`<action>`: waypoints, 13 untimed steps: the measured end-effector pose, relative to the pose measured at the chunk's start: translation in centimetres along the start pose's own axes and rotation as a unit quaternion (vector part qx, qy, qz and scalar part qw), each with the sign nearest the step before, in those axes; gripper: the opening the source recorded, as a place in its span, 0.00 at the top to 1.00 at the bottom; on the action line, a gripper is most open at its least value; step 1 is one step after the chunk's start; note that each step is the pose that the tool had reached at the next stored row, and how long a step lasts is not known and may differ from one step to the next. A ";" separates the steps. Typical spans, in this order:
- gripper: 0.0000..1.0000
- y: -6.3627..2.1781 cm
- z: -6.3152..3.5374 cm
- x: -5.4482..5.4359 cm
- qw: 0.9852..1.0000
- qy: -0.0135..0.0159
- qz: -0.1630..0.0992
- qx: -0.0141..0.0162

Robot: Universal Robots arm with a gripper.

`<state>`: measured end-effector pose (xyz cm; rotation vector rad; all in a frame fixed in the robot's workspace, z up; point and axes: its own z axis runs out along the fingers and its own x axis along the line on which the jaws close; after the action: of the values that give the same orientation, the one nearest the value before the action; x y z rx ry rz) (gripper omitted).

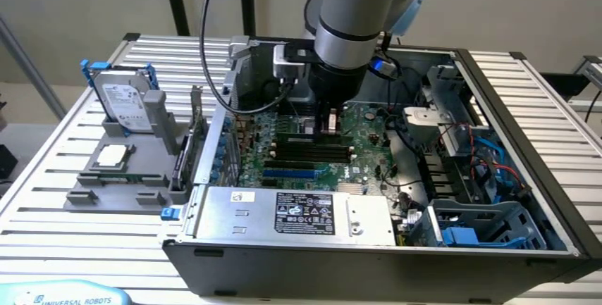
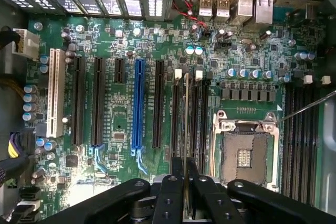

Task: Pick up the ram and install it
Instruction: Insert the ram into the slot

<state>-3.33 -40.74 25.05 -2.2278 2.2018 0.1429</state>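
End effector (image 2: 186,182) is seen pinched onto the ram (image 2: 186,114), which is held edge-on over the black slots (image 2: 175,124) of the motherboard (image 1: 306,153), at the centre of the exterior view. It is possibly not yet seated. The stick is judged light, stiff and brittle; it is best gripped by its long edges, chips avoided.

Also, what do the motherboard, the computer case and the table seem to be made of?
Motherboard: rigid green circuit-board laminate, slightly glossy, with fine printed traces. Computer case: probably painted sheet metal, dark and matte; its walls are thin with folded edges. Table: likely aluminium, silvery satin, in long grooved slats.
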 end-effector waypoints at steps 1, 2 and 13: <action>0.86 -0.04 0.15 0.0 1.000 0.001 0.000 0.000; 0.86 -0.07 0.31 0.0 1.000 0.001 0.000 0.000; 0.86 -0.17 0.98 0.1 1.000 0.003 0.002 0.000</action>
<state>-3.23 -40.73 24.06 -2.2273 2.2093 0.1352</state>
